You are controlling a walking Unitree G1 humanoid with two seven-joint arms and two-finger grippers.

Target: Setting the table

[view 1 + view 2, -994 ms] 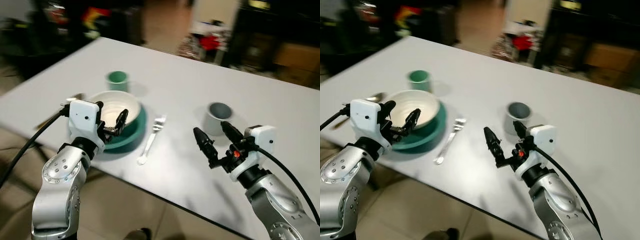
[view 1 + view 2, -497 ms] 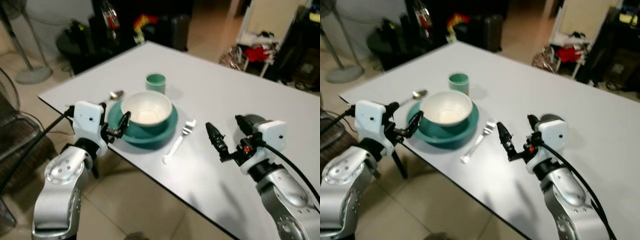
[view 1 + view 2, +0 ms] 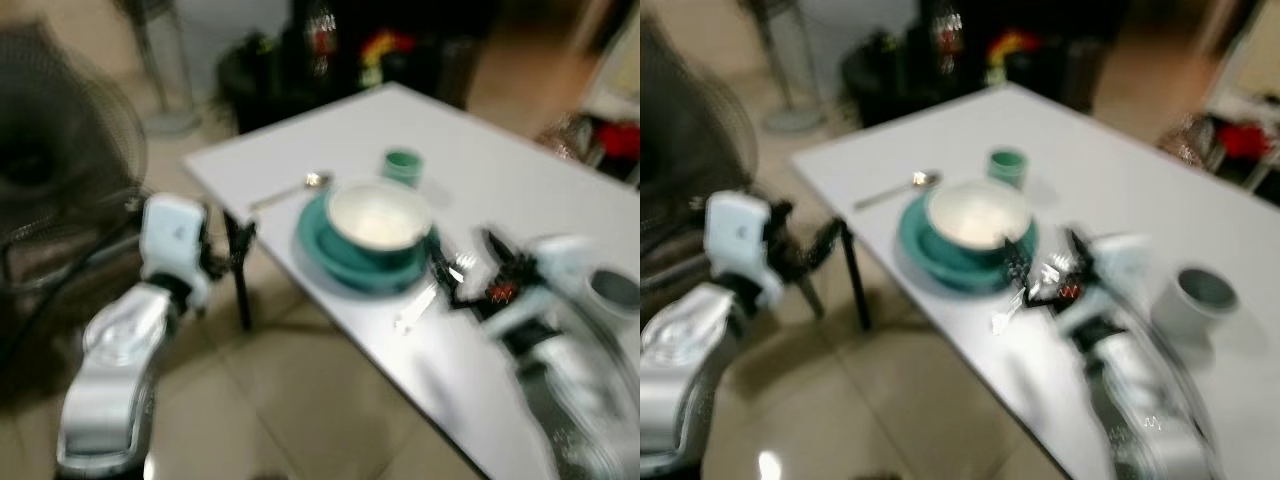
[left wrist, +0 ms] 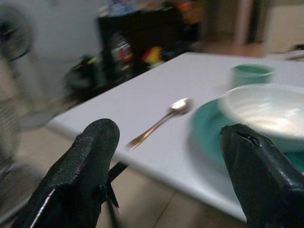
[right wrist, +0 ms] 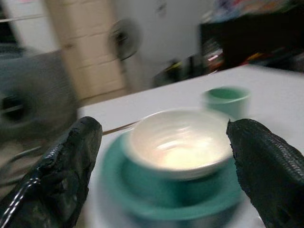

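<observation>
The head views are blurred and the whole scene has slid to the right compared with half a second ago, so the camera has swung left; the dishes themselves have not moved on the white table [image 3: 1120, 170]. That reads as the robot turning or stepping away from the place setting rather than working on it.

The setting sits at the table's near-left corner. A cream bowl [image 3: 379, 212] rests inside a teal plate [image 3: 345, 257]. A small green cup [image 3: 402, 164] stands just beyond them on the far side, and a spoon [image 4: 161, 120] lies on the table to the left of the plate, apart from it. A fork [image 3: 432, 287] lies just right of the plate (smeared by the blur, so its exact lie is hard to tell). A grey cup [image 3: 1195, 298] stands well to the right.

The left gripper [image 3: 225, 250] hangs off the table's left edge, over the floor, with its fingers [image 4: 85, 166] spread wide and nothing between them. The right gripper [image 3: 470, 270] hovers over the table beside the fork, close to the plate's right rim, its fingers [image 5: 66, 175] also wide apart and empty.

With both grippers empty and this place apparently complete, my guess is the robot is heading off to fetch more pieces.
</observation>
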